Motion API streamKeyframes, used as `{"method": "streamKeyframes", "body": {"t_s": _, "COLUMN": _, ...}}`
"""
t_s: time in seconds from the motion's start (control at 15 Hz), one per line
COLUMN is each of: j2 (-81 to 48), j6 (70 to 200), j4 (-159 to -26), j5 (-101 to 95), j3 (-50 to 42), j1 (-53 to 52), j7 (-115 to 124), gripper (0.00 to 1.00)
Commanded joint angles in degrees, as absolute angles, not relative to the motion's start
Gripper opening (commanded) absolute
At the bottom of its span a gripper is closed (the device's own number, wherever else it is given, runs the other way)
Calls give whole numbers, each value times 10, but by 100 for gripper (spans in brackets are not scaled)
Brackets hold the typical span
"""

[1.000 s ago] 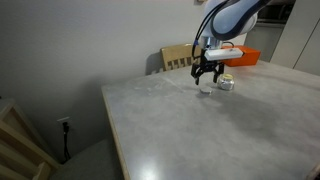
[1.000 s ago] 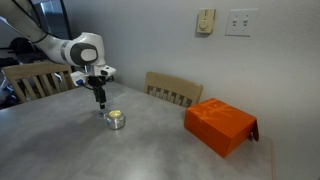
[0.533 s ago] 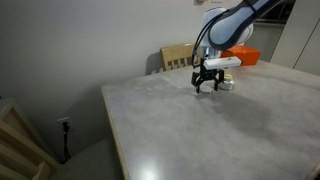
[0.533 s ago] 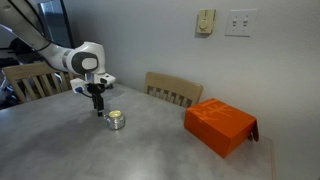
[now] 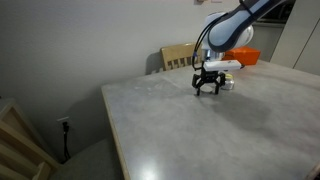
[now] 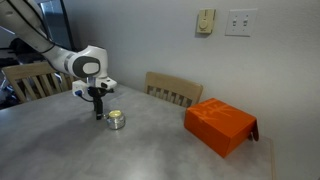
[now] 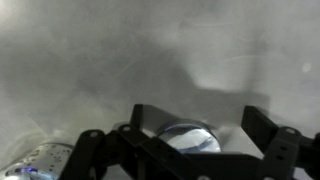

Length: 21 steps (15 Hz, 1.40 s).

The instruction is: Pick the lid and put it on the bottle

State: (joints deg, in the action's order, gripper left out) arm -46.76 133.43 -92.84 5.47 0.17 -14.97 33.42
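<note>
Jaws stand wide open, straddling the lid (image 7: 190,137) near the far edge of the worktop (image 6: 150,150), so closing can pinch it; the bottle (image 6: 117,120) waits just beside.

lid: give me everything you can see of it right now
The lid is a small round whitish-grey cap with a glossy top that catches a bright reflection. It lies flat on the grey table, between the spread fingers of the open gripper. Its lower edge is hidden by the gripper body. No finger touches it. It is off the bottle, which stands apart.
</note>
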Motion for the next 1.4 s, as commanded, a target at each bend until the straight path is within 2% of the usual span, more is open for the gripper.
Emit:
{"method": "streamKeyframes", "body": {"t_s": 0.0, "j2": -478, "j6": 1332, "j4": -920, "j5": 64, "j3": -6, "j1": -141, "j7": 339, "gripper": 100}}
{"method": "streamKeyframes", "body": {"t_s": 0.8, "j2": -486, "j6": 1338, "j4": -905, "j5": 72, "j3": -12, "j1": -122, "j7": 347, "gripper": 100}}
{"method": "streamKeyframes", "body": {"t_s": 0.87, "j2": -486, "j6": 1338, "j4": -905, "j5": 71, "j3": -12, "j1": -123, "j7": 348, "gripper": 75}}
{"method": "streamKeyframes", "body": {"t_s": 0.93, "j2": -486, "j6": 1339, "j4": -906, "j5": 70, "j3": -12, "j1": -125, "j7": 349, "gripper": 72}}
{"method": "streamKeyframes", "body": {"t_s": 1.2, "j2": -480, "j6": 1332, "j4": -903, "j5": 59, "j3": -19, "j1": -135, "j7": 358, "gripper": 45}}
{"method": "streamKeyframes", "body": {"t_s": 1.33, "j2": -467, "j6": 1328, "j4": -916, "j5": 48, "j3": -26, "j1": -141, "j7": 357, "gripper": 44}}
